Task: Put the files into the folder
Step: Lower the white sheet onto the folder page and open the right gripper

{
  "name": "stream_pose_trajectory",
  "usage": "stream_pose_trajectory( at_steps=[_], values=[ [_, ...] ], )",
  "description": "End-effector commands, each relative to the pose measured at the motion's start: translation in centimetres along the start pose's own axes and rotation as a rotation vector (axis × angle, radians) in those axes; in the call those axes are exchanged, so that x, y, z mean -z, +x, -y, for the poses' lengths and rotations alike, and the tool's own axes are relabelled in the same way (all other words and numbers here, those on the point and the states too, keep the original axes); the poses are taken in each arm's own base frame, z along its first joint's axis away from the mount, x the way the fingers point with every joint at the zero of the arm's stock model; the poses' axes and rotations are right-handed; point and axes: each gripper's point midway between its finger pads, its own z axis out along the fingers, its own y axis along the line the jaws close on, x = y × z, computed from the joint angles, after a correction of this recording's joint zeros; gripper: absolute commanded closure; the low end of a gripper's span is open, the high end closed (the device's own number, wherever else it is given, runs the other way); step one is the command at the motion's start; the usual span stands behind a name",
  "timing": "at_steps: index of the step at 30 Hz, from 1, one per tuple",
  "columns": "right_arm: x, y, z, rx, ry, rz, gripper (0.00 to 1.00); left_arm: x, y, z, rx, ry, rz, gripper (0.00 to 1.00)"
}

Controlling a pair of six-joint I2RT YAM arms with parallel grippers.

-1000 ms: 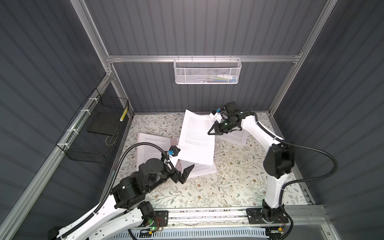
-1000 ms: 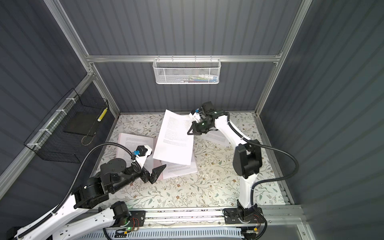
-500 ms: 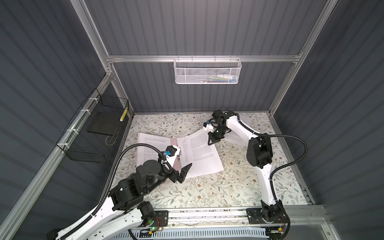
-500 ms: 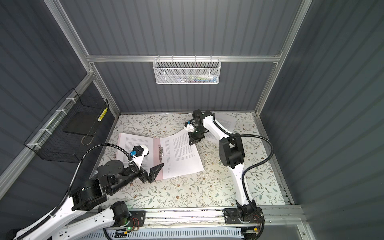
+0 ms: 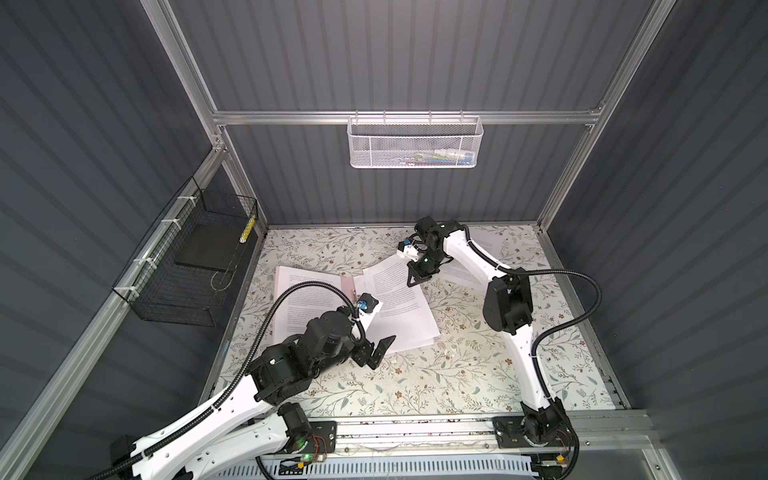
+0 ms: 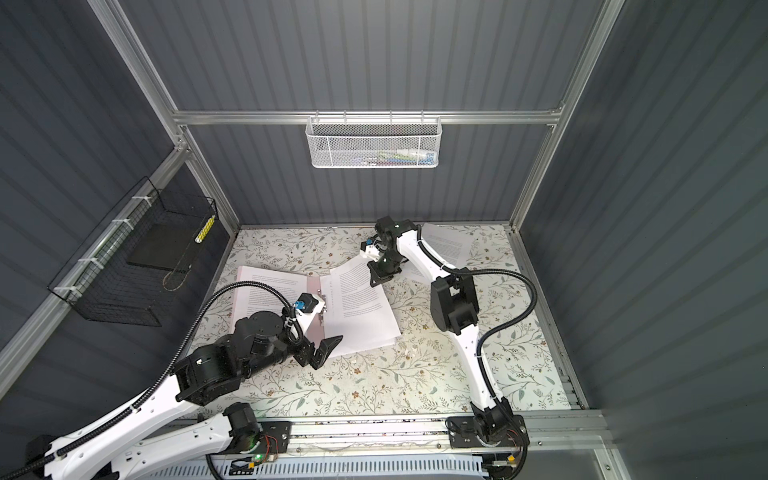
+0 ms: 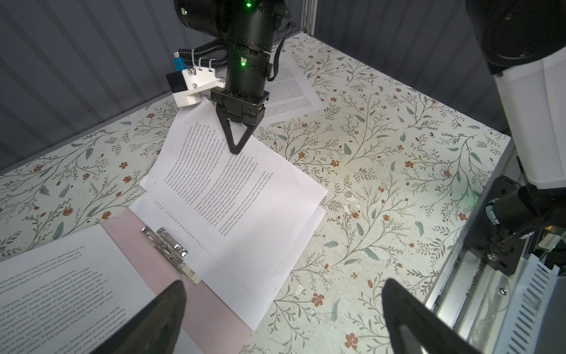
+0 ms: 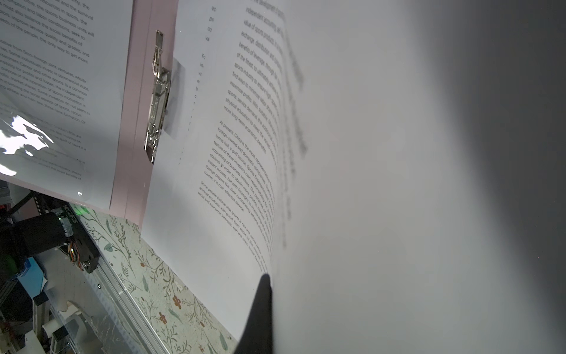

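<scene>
The pink folder [image 7: 214,315] lies open on the flowered worktop [image 5: 457,374], left of middle, its metal clip [image 7: 168,248] uncovered. Files [image 7: 61,275] rest on both halves. The top sheet [image 5: 399,307] on the right half curls up at its far corner, pinched in the closed right end effector [image 7: 235,147]. The left end effector [image 5: 379,352] is spread wide at the folder's near edge, holding nothing.

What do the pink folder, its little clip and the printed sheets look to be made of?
Folder: thin card or plastic, pale pink and matte; which of the two I cannot tell. Clip: polished metal, silvery with bright glints. Sheets: ordinary white paper, matte; the top one bends in a soft curve where its far end is raised.
</scene>
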Motion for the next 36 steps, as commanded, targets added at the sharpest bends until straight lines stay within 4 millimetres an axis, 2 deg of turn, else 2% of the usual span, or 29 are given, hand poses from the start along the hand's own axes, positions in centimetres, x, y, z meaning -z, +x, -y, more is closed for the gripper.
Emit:
stream_pose_trajectory(
  at_steps=[1, 11, 36],
  values=[
    [-0.8, 0.2, -0.8, -0.016, -0.029, -0.03, 1.0, 0.9, -1.0, 0.1, -0.007, 0.016, 0.028, 0.0],
    [-1.8, 0.2, -1.8, 0.0, -0.042, -0.05, 1.0, 0.6, -1.0, 0.2, -0.005, 0.025, 0.019, 0.0],
    [-3.0, 0.3, -2.0, 0.0, -0.056, -0.061, 1.0, 0.3, -0.9, -0.2, 0.006, 0.026, 0.011, 0.0]
  ],
)
